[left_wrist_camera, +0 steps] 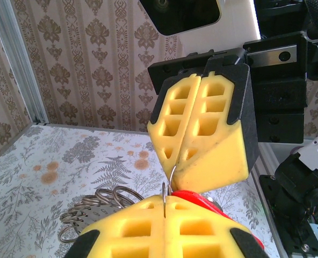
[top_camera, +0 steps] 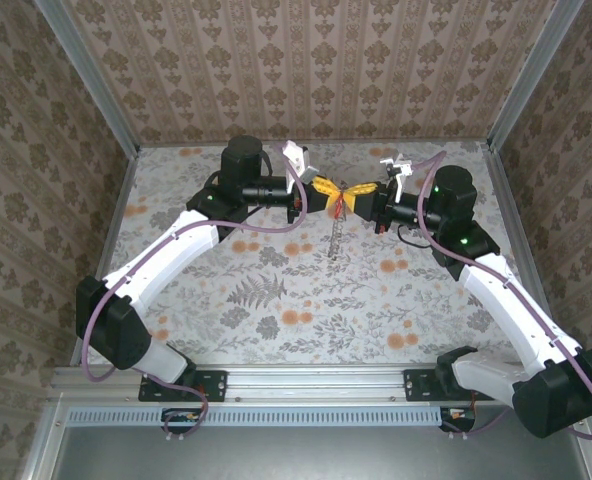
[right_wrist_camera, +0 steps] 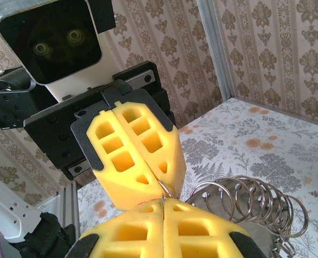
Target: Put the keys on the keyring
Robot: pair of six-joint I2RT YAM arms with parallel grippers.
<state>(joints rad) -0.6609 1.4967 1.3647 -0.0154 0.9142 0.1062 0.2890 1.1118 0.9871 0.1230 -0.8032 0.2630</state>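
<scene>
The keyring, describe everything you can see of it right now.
The keyring looks like thin silvery wire wound into a stretched, spring-like coil of many loops. It hangs just below where the left gripper and right gripper meet tip to tip. A fine wire loop, seemingly its end, is pinched in both shut yellow foam jaws. A red piece, likely the key's head, shows beside the left jaws.

Left wrist view: key point(left_wrist_camera: 195, 198) shows only a red sliver, blade hidden behind left gripper point(left_wrist_camera: 164, 208) pads, which the bottom edge crops; keyring point(left_wrist_camera: 94, 207) coils partly tucked behind them too. Right wrist view: coils run off the lower right corner, right gripper point(right_wrist_camera: 163, 207) cropped at bottom. Top view: key-to-ring join too small to tell, and pads hide how deep the thin end loop sits.
</scene>
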